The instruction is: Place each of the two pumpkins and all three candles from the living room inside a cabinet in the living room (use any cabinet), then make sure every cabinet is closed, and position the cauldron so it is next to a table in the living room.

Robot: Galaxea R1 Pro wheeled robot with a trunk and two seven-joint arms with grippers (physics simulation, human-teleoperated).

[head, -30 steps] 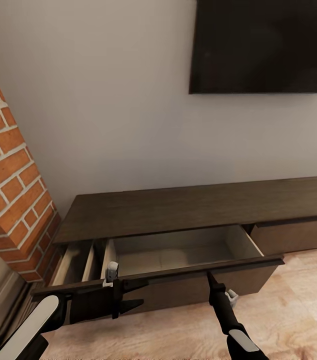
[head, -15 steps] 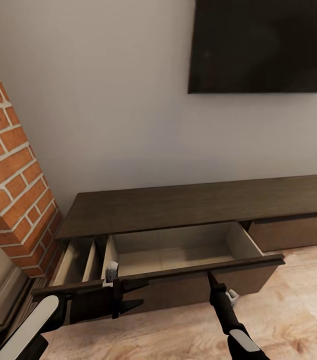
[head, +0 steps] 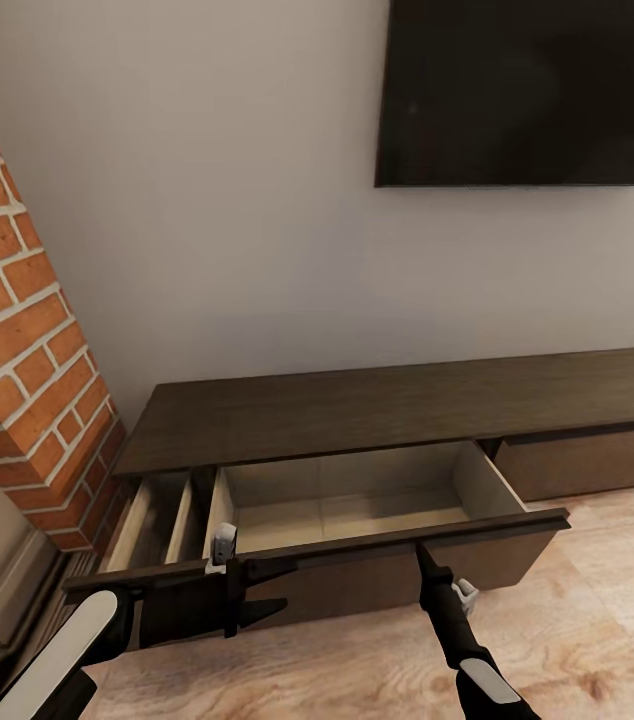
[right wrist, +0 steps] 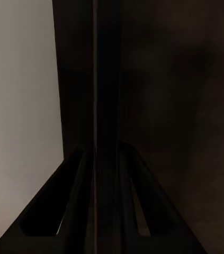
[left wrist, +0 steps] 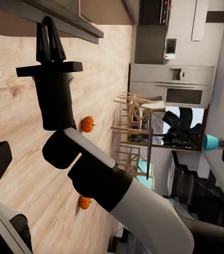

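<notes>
The cabinet [head: 387, 405] is a long dark-brown console against the wall. Its wide drawer [head: 357, 500] stands pulled out, and its pale beige inside holds nothing. My right gripper [head: 419, 551] is shut, its thin fingers pointing up at the top edge of the drawer front; the left wrist view shows it [left wrist: 48, 29] with both fingers together. My left gripper [head: 283, 585] is open, just in front of the drawer front's left part. Two orange pumpkins [left wrist: 87, 124] [left wrist: 84, 202] lie on the plank floor to my right. The candles and the cauldron are out of view.
A red-brick fireplace [head: 17, 340] stands close on the left, next to a narrow open drawer [head: 152, 520]. A black TV [head: 527, 90] hangs above the cabinet. The left wrist view shows wooden chairs and a table [left wrist: 135, 132], with grey kitchen units [left wrist: 164, 79] further off.
The whole view has shifted slightly, so the fireplace sits a little differently in the picture. Both arms and the open drawer look unchanged.
</notes>
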